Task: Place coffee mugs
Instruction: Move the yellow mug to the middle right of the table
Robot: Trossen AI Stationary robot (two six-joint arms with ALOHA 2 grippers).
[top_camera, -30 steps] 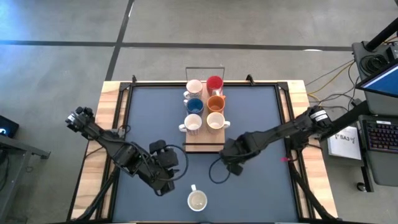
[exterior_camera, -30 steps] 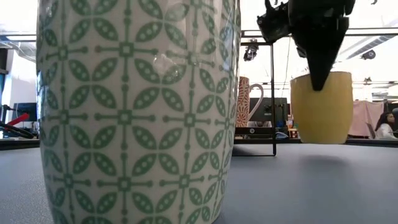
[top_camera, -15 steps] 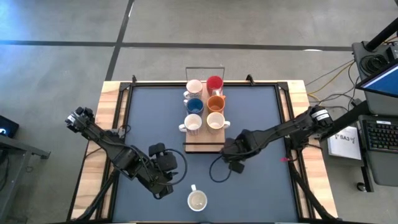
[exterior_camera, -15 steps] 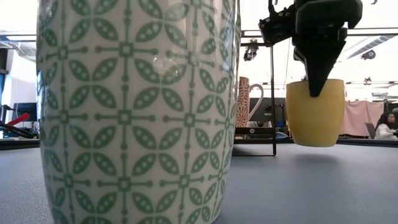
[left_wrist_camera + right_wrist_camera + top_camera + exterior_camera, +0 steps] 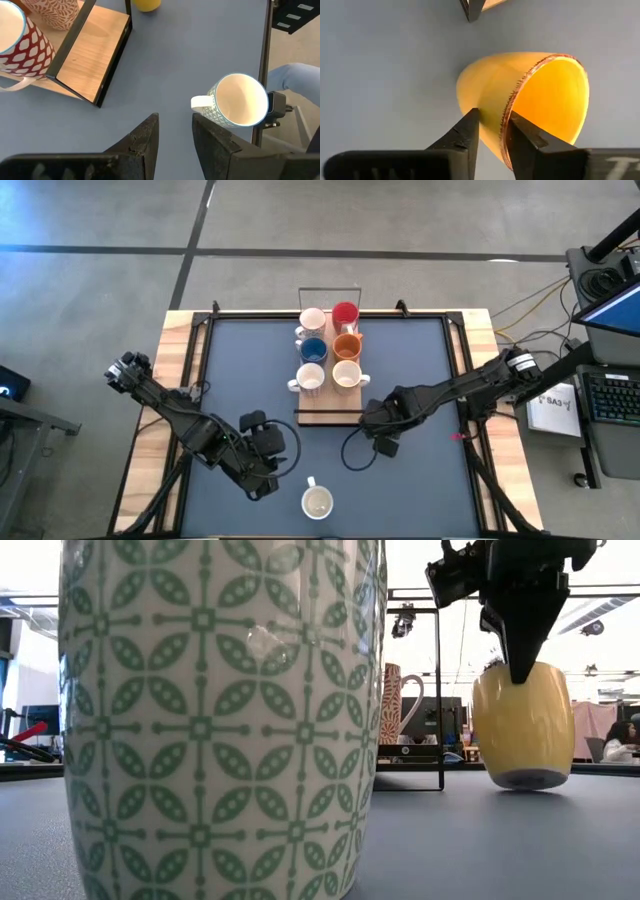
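Now the right gripper is pinching the rim of a yellow mug, one finger inside and one outside the wall, its jaws nearly closed on the ceramic. Half a second ago the mug was hanging level in the air; at this moment it is tilting, its base swinging forward so the pale underside is showing in the low view, and it is sitting lower, close over the blue table, though contact cannot be confirmed. In the high view the gripper is working just right of the near end of the light-wood tray, where six mugs are already standing in two rows at the far end. The tilt suggests the grip on the rim is letting the mug pivot, so setting it down upright on the tray's free near end is likely calling for a careful, level approach.

The left gripper is hovering at the near left of the table, jaws slightly apart and holding nothing. A green-patterned white mug is standing upright just to its right, near the table's near edge, waiting to be collected.
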